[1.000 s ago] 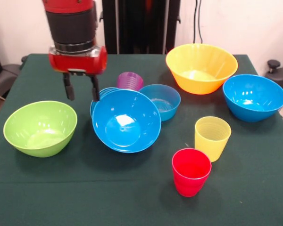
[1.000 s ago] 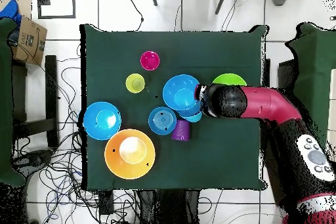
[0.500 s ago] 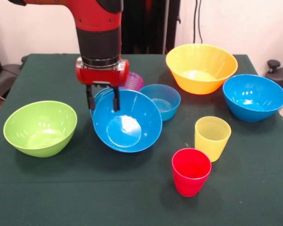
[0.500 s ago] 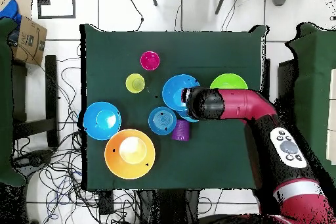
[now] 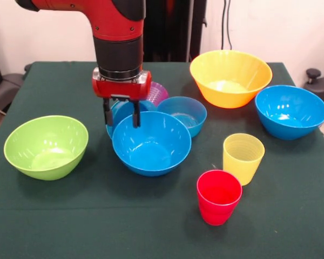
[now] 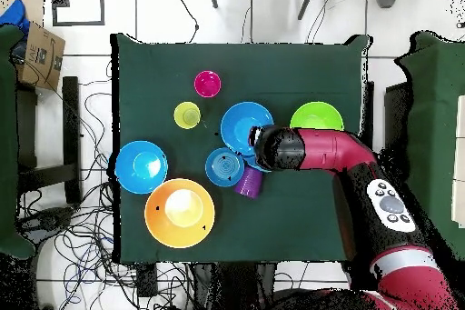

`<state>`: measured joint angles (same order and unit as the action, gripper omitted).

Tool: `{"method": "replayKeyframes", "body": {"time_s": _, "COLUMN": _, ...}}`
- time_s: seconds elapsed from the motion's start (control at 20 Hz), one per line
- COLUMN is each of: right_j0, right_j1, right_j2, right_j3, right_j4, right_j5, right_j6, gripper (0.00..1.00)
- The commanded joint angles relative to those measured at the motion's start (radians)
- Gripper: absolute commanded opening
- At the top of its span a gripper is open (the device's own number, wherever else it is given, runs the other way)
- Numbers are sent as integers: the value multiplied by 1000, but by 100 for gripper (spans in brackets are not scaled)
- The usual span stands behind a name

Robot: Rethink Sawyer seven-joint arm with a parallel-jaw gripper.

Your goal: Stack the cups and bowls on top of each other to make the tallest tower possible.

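Note:
My gripper is open and hangs over the far rim of a large blue bowl that sits upright mid-table. One fingertip reaches just inside that rim. A small blue bowl shows between the fingers, behind the large one. A purple cup lies just behind, next to another small blue bowl. A lime green bowl stands at the left, a very large yellow bowl and a large blue bowl at the right. A yellow cup and a red cup stand in front. No bowls are stacked.
In the overhead view the arm reaches across the table over the large blue bowl and hides the gripper. A cardboard box and cables lie on the floor beside the table.
The large blue bowl, tilted on its side before, now sits level and has shifted right in the front view. The gripper has moved right and lowered to its far rim.

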<state>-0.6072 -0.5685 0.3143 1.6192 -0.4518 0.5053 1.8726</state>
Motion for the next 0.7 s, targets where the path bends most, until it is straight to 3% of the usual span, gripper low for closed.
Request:
{"method": "replayKeyframes", "body": {"time_s": 0.05, "right_j0": 42, "right_j1": 19, "right_j2": -52, "right_j3": 54, "right_j4": 33, "right_j5": -59, "right_j6": 179, "gripper": 100}}
{"method": "replayKeyframes", "body": {"time_s": 0.7, "right_j0": 42, "right_j1": 21, "right_j2": -83, "right_j3": 70, "right_j4": 59, "right_j5": -72, "right_j6": 127, "gripper": 100}}
